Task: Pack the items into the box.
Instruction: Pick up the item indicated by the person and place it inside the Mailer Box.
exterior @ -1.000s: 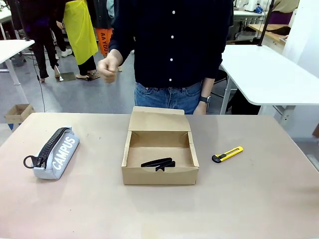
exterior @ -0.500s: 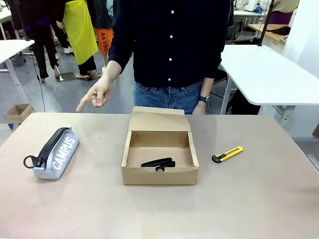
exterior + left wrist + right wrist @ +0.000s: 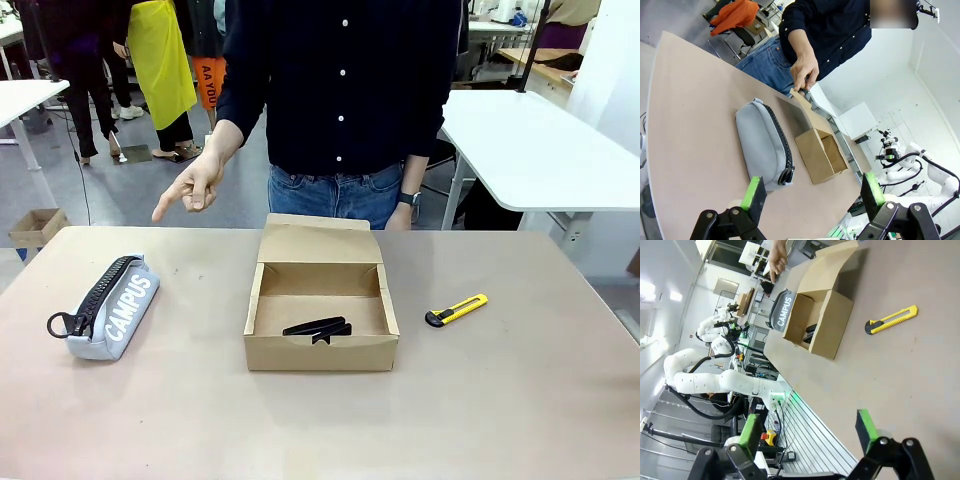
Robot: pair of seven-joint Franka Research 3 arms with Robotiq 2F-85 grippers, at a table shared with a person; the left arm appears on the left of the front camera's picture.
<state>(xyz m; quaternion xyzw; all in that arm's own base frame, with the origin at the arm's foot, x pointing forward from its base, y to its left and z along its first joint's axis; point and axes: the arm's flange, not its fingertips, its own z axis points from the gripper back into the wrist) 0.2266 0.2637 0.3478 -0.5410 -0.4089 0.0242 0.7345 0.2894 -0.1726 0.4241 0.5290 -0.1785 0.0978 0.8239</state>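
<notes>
The grey-blue "CAMPUS" pouch (image 3: 110, 308) lies on the table's left side. At the centre stands the open cardboard box (image 3: 320, 352), lid flap up at the back, with the flat black object (image 3: 317, 327) inside it. The yellow-and-black utility knife (image 3: 456, 310) lies to the right of the box. A person's hand (image 3: 190, 190) hangs over the far edge, a finger pointing down towards the pouch. My left gripper (image 3: 813, 192) is open, well back from the pouch (image 3: 760, 145), which lies beside the box (image 3: 815, 157). My right gripper (image 3: 808, 432) is open, well back from the knife (image 3: 891, 320) and box (image 3: 832, 322).
The person stands at the table's far side, directly behind the box. A white table (image 3: 540, 150) stands at the back right and a small cardboard box (image 3: 35, 228) sits on the floor at the left. Bare tabletop runs along the near edge.
The person's hand has come down from a raised fist and opened into a point towards the pouch. Nothing on the table has moved.
</notes>
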